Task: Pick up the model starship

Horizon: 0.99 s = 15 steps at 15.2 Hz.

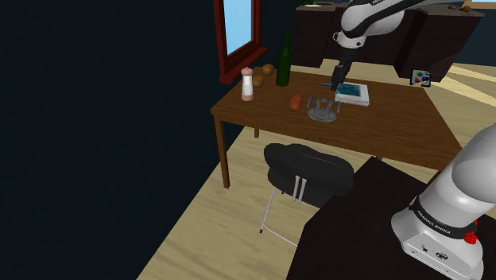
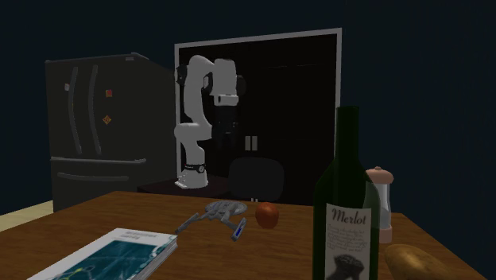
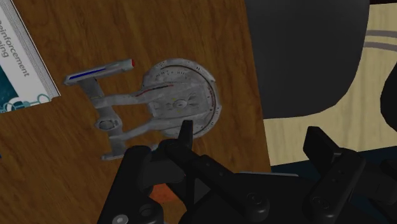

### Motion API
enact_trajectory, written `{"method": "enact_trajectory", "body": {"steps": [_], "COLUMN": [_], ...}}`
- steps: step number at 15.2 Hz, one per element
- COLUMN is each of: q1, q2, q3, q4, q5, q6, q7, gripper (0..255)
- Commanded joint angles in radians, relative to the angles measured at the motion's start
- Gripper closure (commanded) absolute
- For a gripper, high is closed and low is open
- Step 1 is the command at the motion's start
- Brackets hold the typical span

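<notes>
On the brown wooden table [image 3: 159,32], a grey saucer-hulled model starship [image 3: 180,98] lies under the black gripper [image 3: 251,139], whose jaws stand apart, empty; probably light, stiff, its nacelle struts fragile; take the saucer.

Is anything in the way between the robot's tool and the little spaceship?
Nothing visible is in the way. The tool hangs open above the table, and the model starship lies uncovered just off its fingertips. The book and the apple lie beside it, not between.

Grey starship [image 2: 216,213] beside red fruit [image 2: 268,215] (on table [image 2: 111,211])
</notes>
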Motion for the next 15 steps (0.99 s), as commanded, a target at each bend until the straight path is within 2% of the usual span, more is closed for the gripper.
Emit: {"method": "enact_trajectory", "body": {"steps": [1,8,15], "q1": [-0.009,-0.065,-0.156], "q2": [0.075,0.338,0.611], "q3": [-0.018,-0.048,-0.036], "q4": [0.045,0.238,0.504], "q5": [0.02,0.109,0.189], "q6": [0.027,0.08,0.073], "q7": [-0.041,-0.178,-0.281], "gripper": [0,0,0]}}
